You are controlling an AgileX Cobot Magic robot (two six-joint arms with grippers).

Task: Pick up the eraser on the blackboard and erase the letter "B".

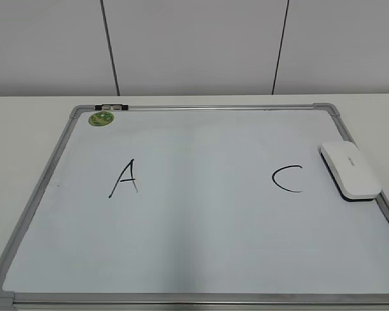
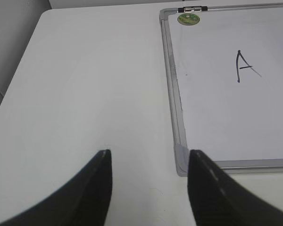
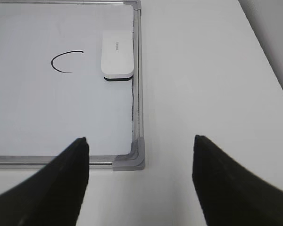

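Observation:
The whiteboard [image 1: 201,214] with a grey frame lies flat on the table. The white eraser [image 1: 350,170] rests on its right edge, also in the right wrist view [image 3: 117,54]. Black letter "A" [image 1: 124,178] is at the left, letter "C" [image 1: 288,178] at the right. No letter "B" shows; the space between them is blank. My left gripper [image 2: 148,162] is open and empty, over the table by the board's near left corner. My right gripper [image 3: 140,150] is open and empty, over the near right corner. Neither gripper shows in the exterior view.
A small round green magnet [image 1: 101,118] sits at the board's far left corner beside a black clip [image 1: 110,106]. The white table [image 1: 26,123] surrounds the board. A wall with dark seams stands behind. A dark smear [image 3: 132,101] runs along the board's right frame.

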